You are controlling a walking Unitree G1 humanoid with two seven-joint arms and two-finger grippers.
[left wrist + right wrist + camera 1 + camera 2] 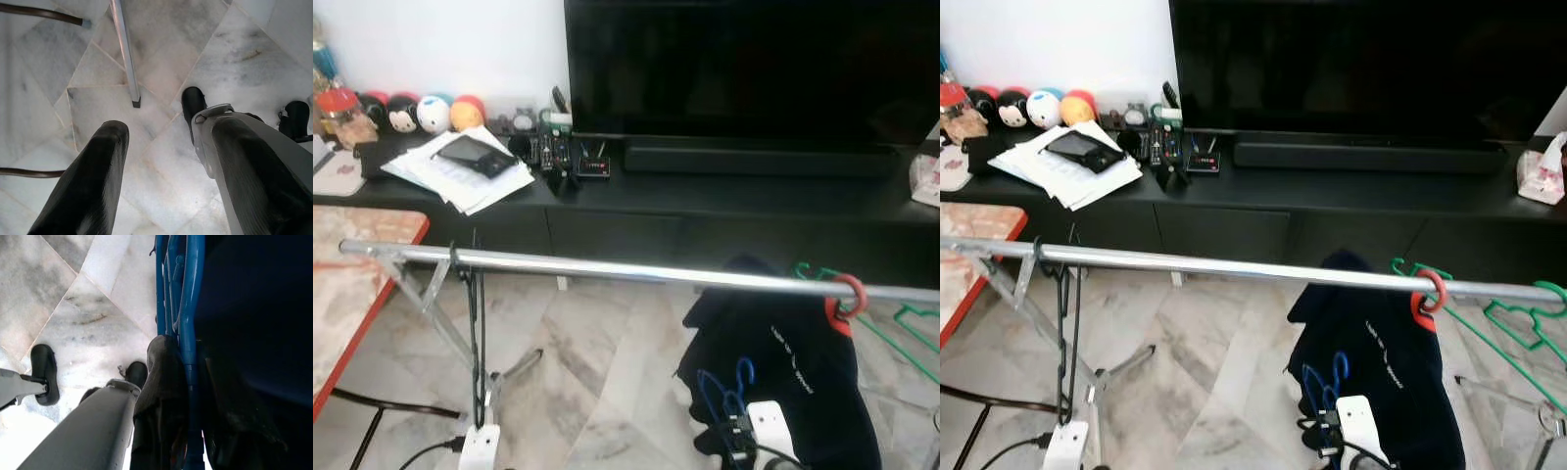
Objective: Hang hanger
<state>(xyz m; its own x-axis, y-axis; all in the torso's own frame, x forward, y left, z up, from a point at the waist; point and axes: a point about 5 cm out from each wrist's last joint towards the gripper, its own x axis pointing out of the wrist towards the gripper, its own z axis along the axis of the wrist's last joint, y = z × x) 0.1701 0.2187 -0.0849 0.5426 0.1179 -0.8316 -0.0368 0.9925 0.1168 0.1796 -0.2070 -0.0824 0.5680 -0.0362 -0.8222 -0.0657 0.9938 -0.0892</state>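
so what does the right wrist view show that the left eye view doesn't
Right wrist view alone: up close, the right pincer shut on the blue hanger, one finger against its bar.

Left eye view alone: the silver rail, an orange hook over it, green hangers, the TV on its black cabinet, and papers.

Both: the blue hanger, the dark garment beside it, and the marble floor.

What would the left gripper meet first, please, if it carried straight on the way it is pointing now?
Most likely the marble floor. The left gripper points down, fingers apart, with bare tile between them. The foot of the rack's silver leg lies just off that line, though depth is hard to judge.
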